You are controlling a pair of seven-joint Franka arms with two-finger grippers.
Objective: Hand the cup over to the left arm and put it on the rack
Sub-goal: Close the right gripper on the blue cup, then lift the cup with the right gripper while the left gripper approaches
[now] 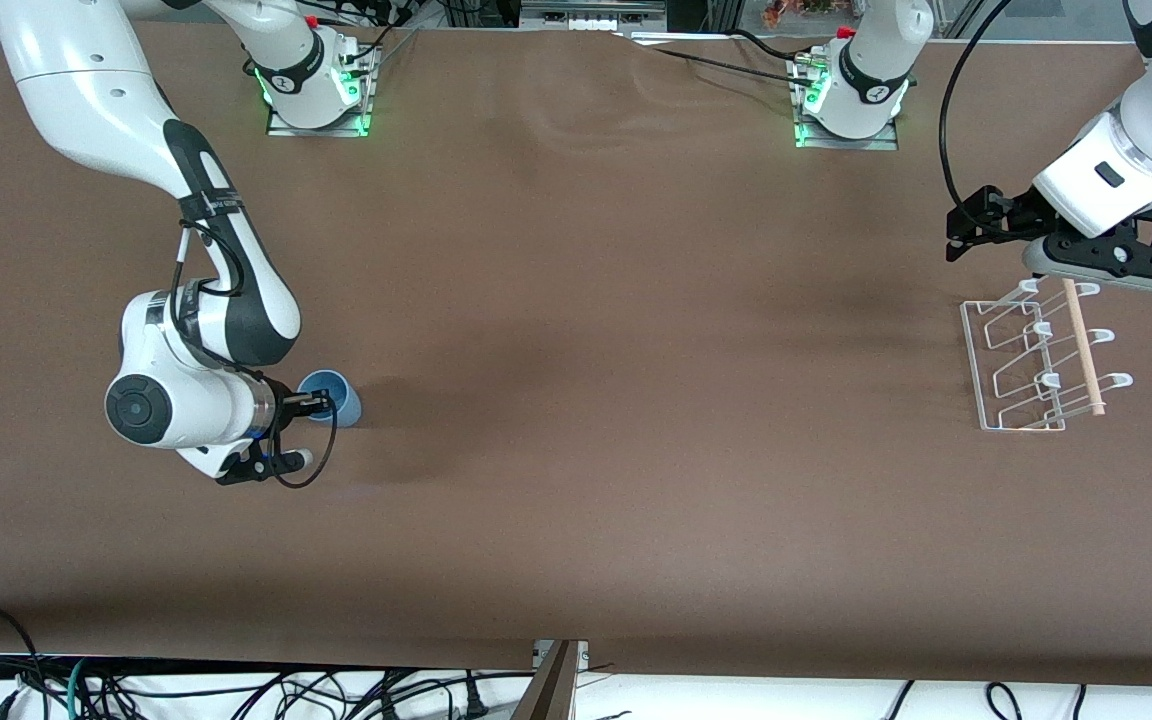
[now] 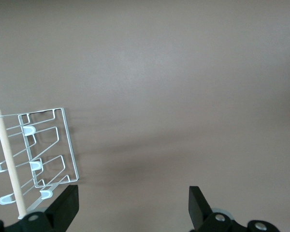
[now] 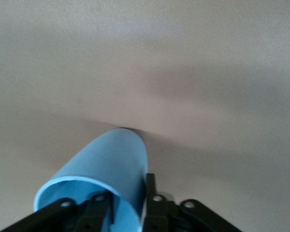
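Your right gripper (image 1: pixel 321 404) has one finger inside the cup (image 1: pixel 334 396) and one outside, closing on its wall — a rim grip that leaves the body free for handover. You've parked the left gripper (image 2: pixel 131 205), jaws wide, waiting over the rack (image 1: pixel 1036 360) — well apart from the cup

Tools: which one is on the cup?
The right tool, toward the right arm's end of the table, is closing on the blue cup's rim. The left tool hangs open over the rack, holding nothing.
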